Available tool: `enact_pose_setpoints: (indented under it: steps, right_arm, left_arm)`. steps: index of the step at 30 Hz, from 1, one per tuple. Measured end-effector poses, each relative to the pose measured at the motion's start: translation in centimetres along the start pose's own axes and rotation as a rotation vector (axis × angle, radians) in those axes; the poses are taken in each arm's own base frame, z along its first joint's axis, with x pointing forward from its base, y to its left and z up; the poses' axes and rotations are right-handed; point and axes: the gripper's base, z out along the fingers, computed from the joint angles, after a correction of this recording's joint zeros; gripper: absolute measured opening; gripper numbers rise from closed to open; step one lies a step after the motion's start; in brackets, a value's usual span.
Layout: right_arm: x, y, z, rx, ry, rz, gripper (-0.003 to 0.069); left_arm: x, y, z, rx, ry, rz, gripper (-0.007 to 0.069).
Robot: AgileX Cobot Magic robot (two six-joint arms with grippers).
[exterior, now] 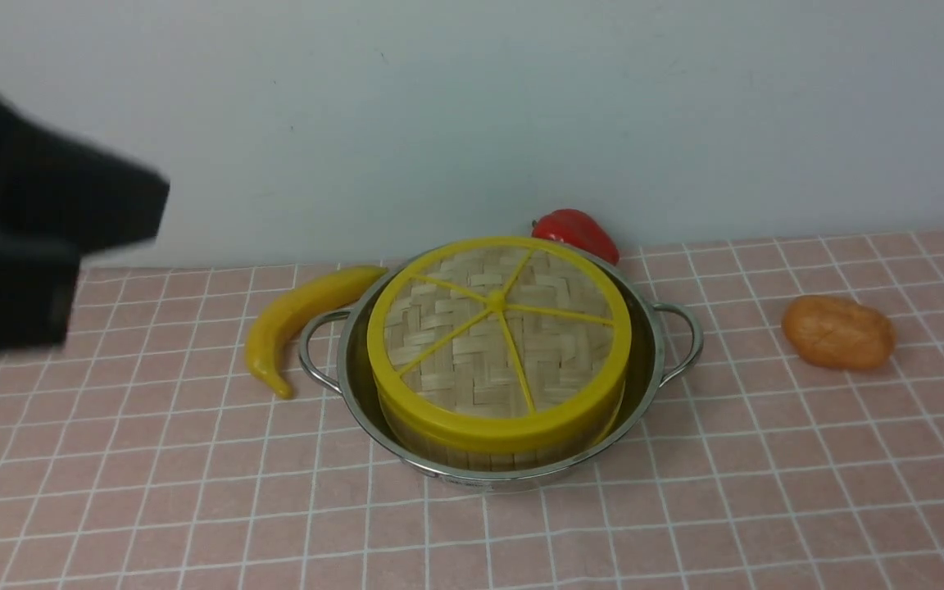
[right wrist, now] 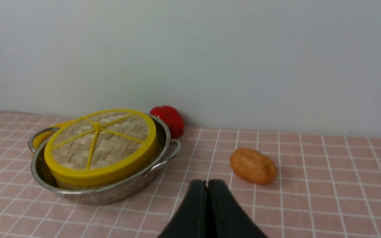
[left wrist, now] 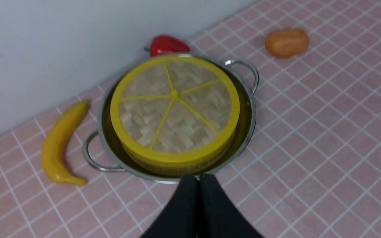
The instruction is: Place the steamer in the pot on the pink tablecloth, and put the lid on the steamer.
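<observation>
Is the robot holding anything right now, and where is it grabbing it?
Nothing. The left tool and right tool are both shut and empty.

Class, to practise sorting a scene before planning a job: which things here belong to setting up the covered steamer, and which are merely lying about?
Part of the job: lid, steamer, pot, pink tablecloth.

Lying about: banana, red pepper, orange-brown potato-like piece.
</observation>
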Motion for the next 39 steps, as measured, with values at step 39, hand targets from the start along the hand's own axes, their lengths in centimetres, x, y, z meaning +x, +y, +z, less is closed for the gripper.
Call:
enact_pose_setpoints:
  steps: [39]
  right_arm:
    - [2.1, 1.7, 1.4, -0.172, 0.144, 0.11, 0.0132]
  left_arm:
    - [23.9, 3.2, 6.5, -0.622, -0.393, -0.227, 0.0031]
